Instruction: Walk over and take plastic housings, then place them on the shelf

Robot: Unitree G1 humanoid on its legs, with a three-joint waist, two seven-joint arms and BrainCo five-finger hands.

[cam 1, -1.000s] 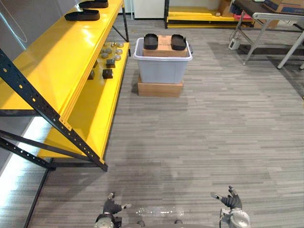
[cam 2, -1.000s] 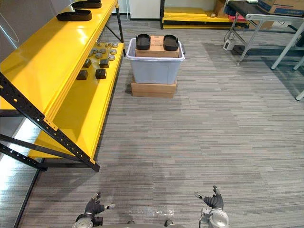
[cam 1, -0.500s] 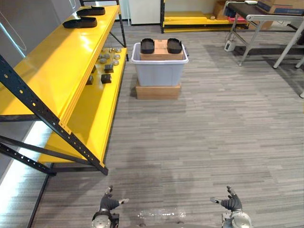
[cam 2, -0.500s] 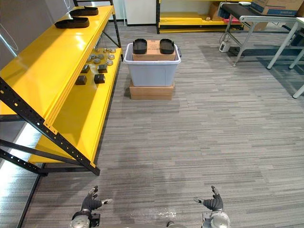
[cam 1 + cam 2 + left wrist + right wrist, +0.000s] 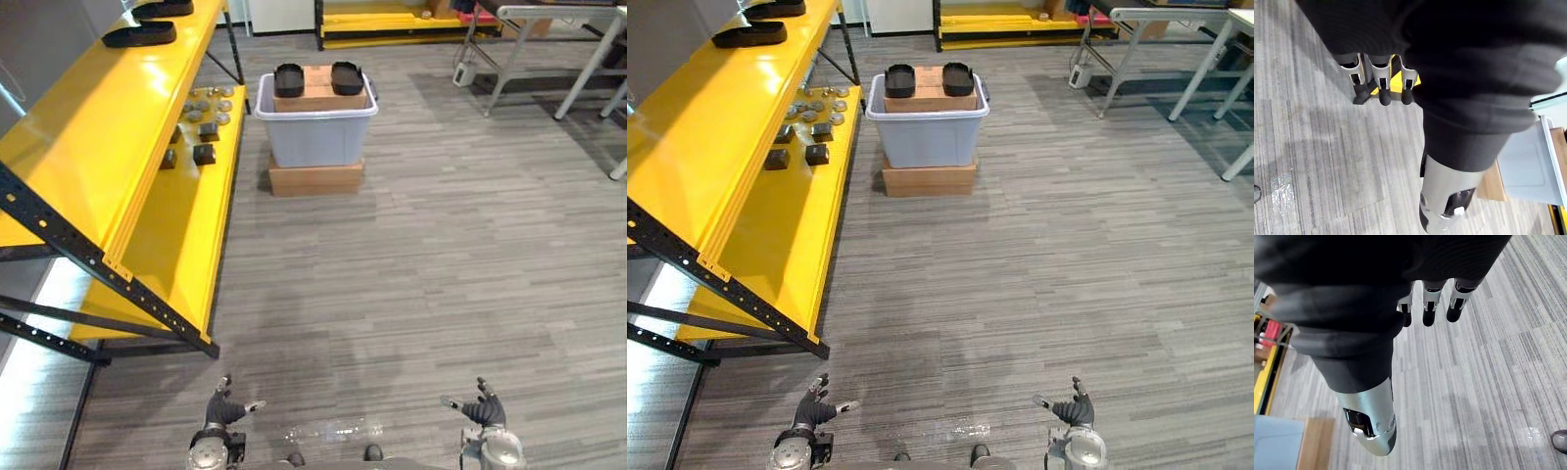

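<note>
Early stage, walk unfinished: two black housings (image 5: 289, 78) lie on a box (image 5: 315, 90) in a grey bin (image 5: 315, 139) well ahead, two like pieces (image 5: 139, 35) already sit on the yellow shelf (image 5: 98, 127), left hand (image 5: 227, 411) and right hand (image 5: 480, 411) hang empty, fingers loosely spread.

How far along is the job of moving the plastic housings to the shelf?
Two black housings already lie on the yellow shelf. Nothing is in hand: the left hand and right hand are open and empty, far from the grey bin. Two housings on top of it remain to fetch.
</note>
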